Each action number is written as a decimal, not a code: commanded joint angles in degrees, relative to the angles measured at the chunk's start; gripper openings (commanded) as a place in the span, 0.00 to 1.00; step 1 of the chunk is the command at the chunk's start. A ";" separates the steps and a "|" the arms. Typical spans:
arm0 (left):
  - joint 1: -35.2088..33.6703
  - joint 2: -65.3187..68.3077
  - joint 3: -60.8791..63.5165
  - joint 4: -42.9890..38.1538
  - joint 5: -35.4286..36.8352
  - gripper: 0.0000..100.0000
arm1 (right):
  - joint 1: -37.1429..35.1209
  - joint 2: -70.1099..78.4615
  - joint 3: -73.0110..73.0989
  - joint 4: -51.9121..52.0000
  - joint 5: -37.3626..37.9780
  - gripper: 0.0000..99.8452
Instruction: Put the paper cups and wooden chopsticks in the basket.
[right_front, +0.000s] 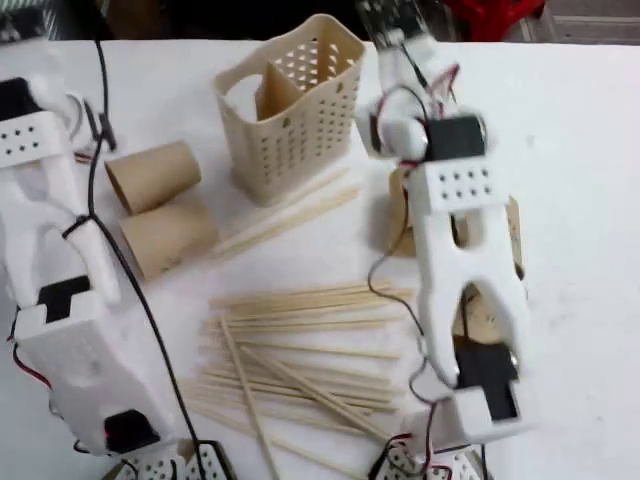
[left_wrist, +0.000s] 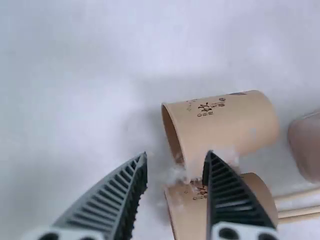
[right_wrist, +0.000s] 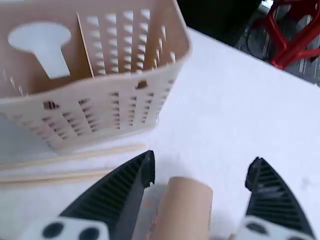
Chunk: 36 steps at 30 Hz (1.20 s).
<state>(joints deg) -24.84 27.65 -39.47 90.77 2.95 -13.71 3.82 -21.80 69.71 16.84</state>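
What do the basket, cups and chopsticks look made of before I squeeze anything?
Basket: apparently rigid moulded plastic, cream, matte; rows of regular slots. Cups: brown paper, matte, with thin open rims; likely crushable. Chopsticks: pale bare wood, judging by colour; grain not visible.

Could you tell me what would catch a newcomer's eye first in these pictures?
The loose heap of chopsticks in the middle of the table, in front of the basket, catches the eye first. Left of the basket in the high view, two cups lie on their sides, with the left gripper open by them. The right gripper is open astride another cup near the basket.
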 joint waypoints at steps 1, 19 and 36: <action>-0.04 -3.03 10.55 -9.23 4.92 0.20 | -1.45 2.77 -9.41 0.13 -0.35 0.30; 4.00 -2.77 21.98 -21.80 7.47 0.20 | -12.00 5.41 -6.07 -6.99 4.13 0.27; 4.18 -2.77 21.98 -21.71 5.01 0.20 | -13.49 5.93 -1.32 -15.25 4.04 0.27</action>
<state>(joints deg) -21.58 26.42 -17.67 69.49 8.75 -25.76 12.79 -22.86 55.74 20.18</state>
